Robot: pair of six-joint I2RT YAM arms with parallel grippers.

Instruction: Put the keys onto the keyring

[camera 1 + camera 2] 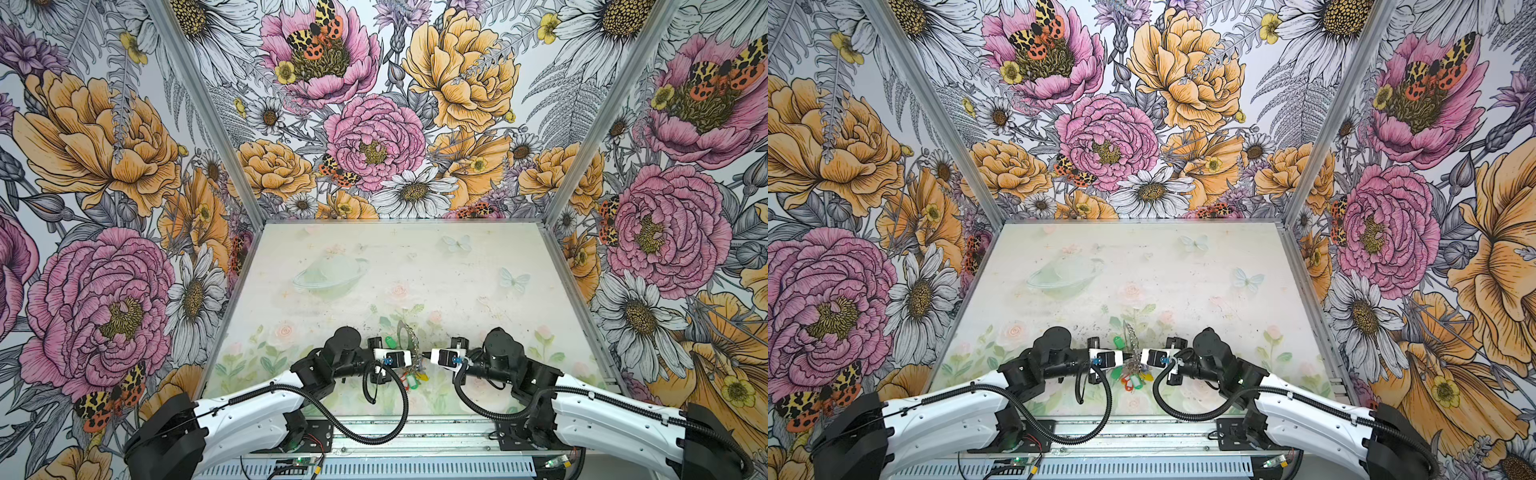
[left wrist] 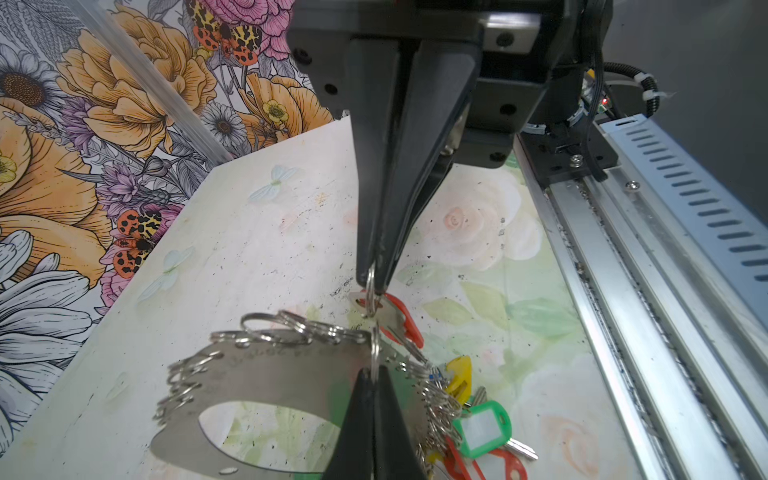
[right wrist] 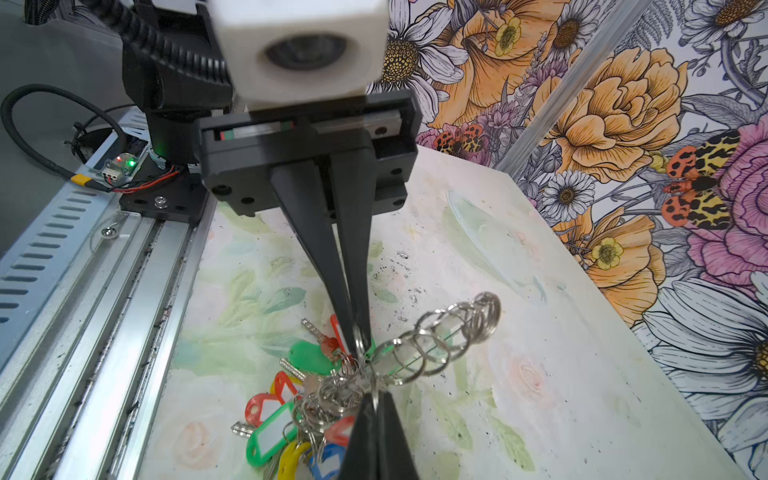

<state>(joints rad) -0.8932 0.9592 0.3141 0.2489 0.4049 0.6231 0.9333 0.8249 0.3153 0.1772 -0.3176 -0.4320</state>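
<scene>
The keyring (image 2: pixel 270 374) is a flat grey plate with an oval hole and a row of silver split rings along its edge. It stands on edge near the table's front in both top views (image 1: pixel 402 332) (image 1: pixel 1130 332). My left gripper (image 2: pixel 375 376) (image 1: pixel 417 357) is shut on one split ring at the plate's edge. Tip to tip with it, my right gripper (image 3: pixel 376 397) (image 2: pixel 371 279) (image 1: pixel 426 355) is shut on a small ring. From that ring hang the keys (image 2: pixel 388 316), a metal key with a red tag. The two rings nearly touch.
A bunch of tagged keys hangs from the plate onto the mat: green (image 2: pixel 482 428), yellow (image 2: pixel 459 374), blue (image 3: pixel 328 457) and more red ones. The aluminium rail (image 2: pixel 623 291) runs along the front edge, close behind both wrists. Flowered walls enclose the other sides.
</scene>
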